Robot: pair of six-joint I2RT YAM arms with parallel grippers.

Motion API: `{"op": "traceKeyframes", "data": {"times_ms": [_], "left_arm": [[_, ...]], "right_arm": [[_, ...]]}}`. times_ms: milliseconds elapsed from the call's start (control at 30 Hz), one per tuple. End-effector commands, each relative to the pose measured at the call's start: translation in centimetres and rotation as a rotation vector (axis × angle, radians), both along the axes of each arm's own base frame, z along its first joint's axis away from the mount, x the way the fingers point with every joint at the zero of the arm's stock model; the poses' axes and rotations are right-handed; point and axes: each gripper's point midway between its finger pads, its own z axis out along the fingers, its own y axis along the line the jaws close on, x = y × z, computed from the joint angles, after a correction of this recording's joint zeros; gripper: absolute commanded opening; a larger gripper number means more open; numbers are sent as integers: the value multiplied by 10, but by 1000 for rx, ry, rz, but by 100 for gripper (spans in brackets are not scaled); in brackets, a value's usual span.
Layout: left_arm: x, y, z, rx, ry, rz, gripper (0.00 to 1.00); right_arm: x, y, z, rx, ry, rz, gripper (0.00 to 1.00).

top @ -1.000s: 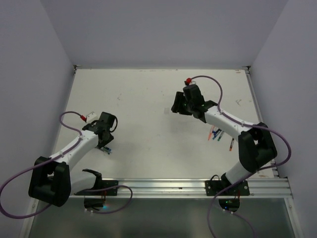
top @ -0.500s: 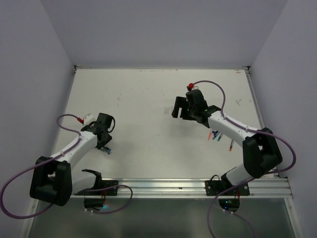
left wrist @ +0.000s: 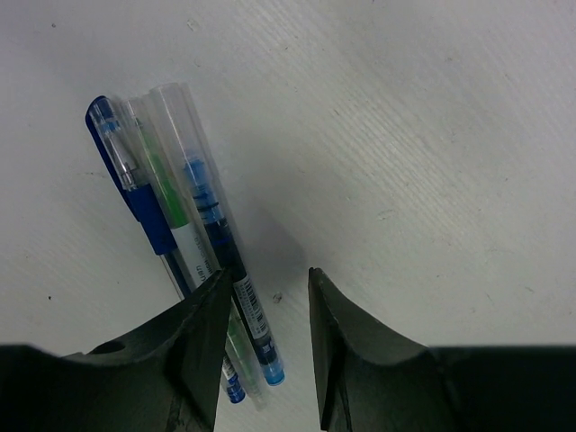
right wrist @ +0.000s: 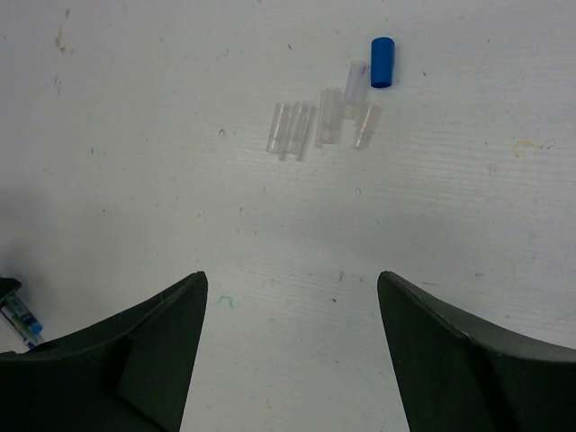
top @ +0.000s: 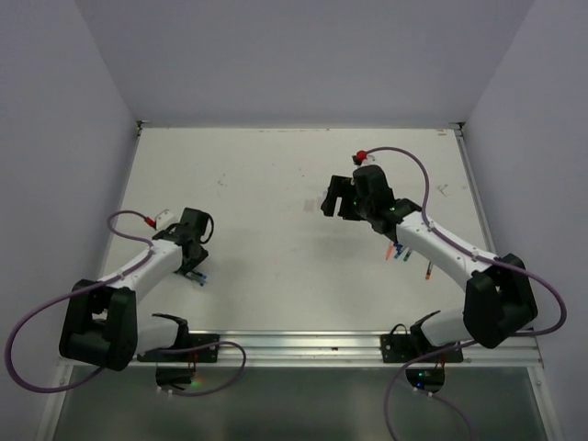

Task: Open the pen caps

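Observation:
Several loose clear pen caps and one blue cap lie together on the white table. My right gripper is open wide and empty, hovering short of them; in the top view it is right of centre. Three pens lie side by side under my left gripper: a blue-capped pen, a green pen and a blue-ink pen with a clear cap. The left jaws stand open and empty, the left finger over the pens' lower ends. In the top view the left gripper is at the left.
More pens lie on the table beside the right arm, one further right. A pen tip shows at the right wrist view's left edge. Grey walls close in the table on both sides and at the back.
The right arm has drawn back slightly and its wrist has shifted slightly right, the gripper still open. The left arm has hardly moved.

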Motion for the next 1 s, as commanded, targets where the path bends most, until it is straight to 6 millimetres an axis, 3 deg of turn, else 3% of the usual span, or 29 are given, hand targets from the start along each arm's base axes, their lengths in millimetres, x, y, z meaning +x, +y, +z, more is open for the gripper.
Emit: {"op": "traceKeyframes", "data": {"times_ms": [0, 467, 767, 867, 967], "left_arm": [[9, 4, 1, 14, -32, 13, 42], [13, 3, -12, 23, -7, -5, 38], [26, -1, -21, 24, 4, -52, 19], [35, -1, -17, 38, -1, -66, 2], [52, -10, -4, 11, -55, -112, 0]], "right_arm": [[-3, -6, 11, -15, -43, -4, 80], [-6, -12, 23, -8, -80, -19, 79], [-9, -17, 28, -13, -101, -33, 79], [-9, -18, 27, -12, -99, -34, 79], [-10, -16, 24, -16, -89, -24, 80]]}}
